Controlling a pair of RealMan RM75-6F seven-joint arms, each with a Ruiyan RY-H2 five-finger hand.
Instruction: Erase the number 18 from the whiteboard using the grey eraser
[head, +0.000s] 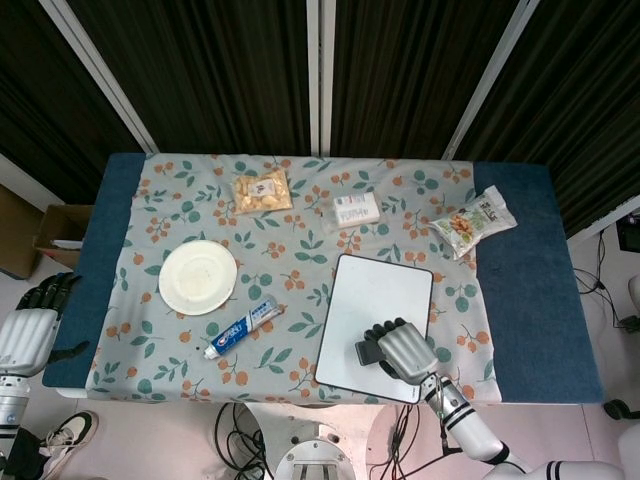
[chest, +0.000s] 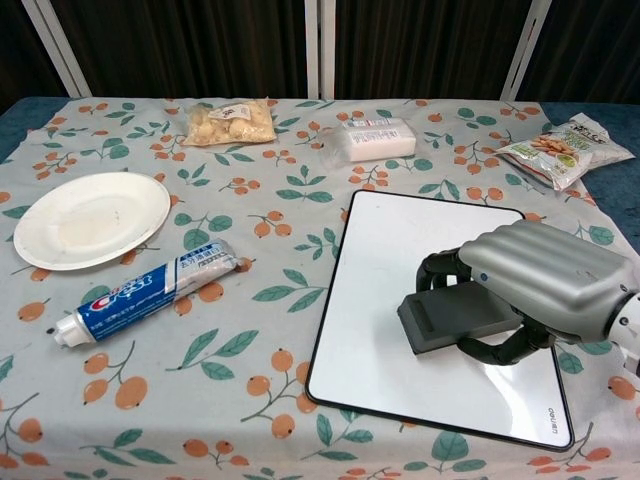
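With the right hand (chest: 545, 285) gripping the grey eraser (chest: 462, 315) at the lower right, the whiteboard (chest: 400, 250) shows no 18, so erasing looks finished.

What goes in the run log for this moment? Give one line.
right robot hand: holds grey eraser on whiteboard | board: no writing visible | left robot hand: idle off-table

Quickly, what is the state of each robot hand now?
Left robot hand: beside the table, holding nothing; open.
Right robot hand: holds the grey eraser on the whiteboard.
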